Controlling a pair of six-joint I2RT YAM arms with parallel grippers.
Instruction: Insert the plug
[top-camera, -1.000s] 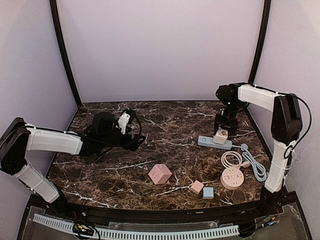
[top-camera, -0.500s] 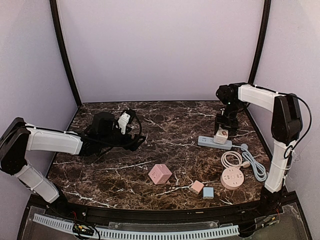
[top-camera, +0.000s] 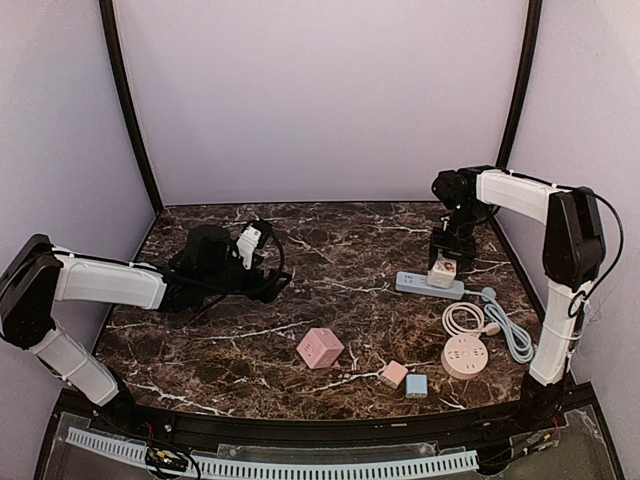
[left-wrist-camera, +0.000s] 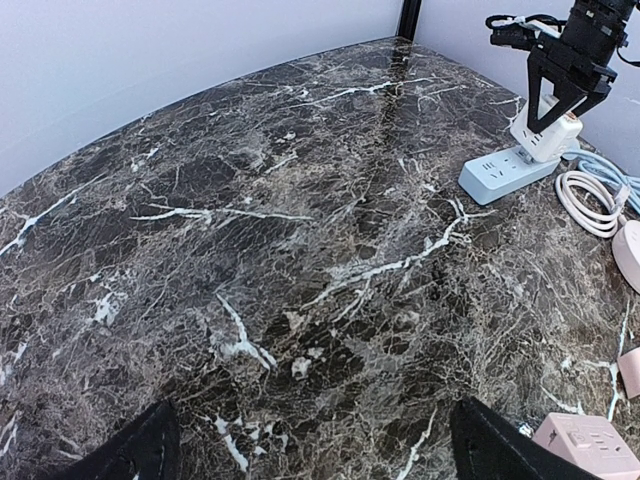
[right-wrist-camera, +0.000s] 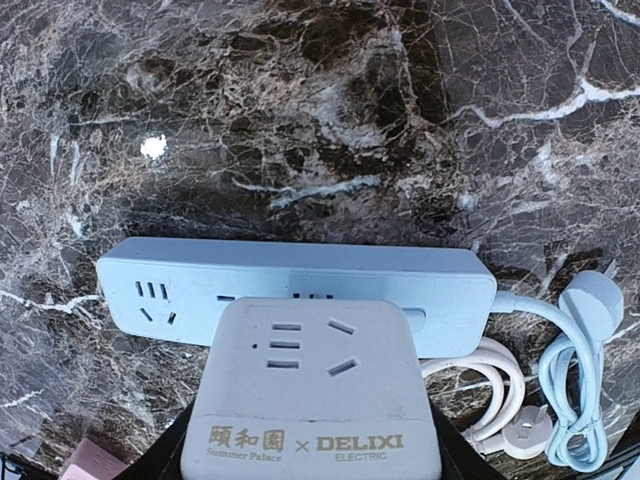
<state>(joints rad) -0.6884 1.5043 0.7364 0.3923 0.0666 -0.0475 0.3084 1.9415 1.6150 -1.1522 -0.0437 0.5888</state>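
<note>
A white cube plug adapter (top-camera: 442, 272) marked DELIXI sits between the fingers of my right gripper (top-camera: 443, 262), which is shut on it. It stands on top of the light-blue power strip (top-camera: 415, 285) at the right of the table. In the right wrist view the adapter (right-wrist-camera: 310, 400) covers the strip's middle sockets (right-wrist-camera: 300, 275); its prongs are hidden. My left gripper (left-wrist-camera: 315, 460) is open and empty, low over bare marble at the left (top-camera: 272, 283). The left wrist view shows the adapter (left-wrist-camera: 545, 130) on the strip (left-wrist-camera: 500, 172).
A pink cube socket (top-camera: 320, 348) lies front centre, with a small pink cube (top-camera: 394, 374) and a small blue cube (top-camera: 416, 385) to its right. A round pink socket (top-camera: 465, 355) with a coiled white cable (top-camera: 462, 318) and the strip's blue cable (top-camera: 515, 335) lie by the right wall.
</note>
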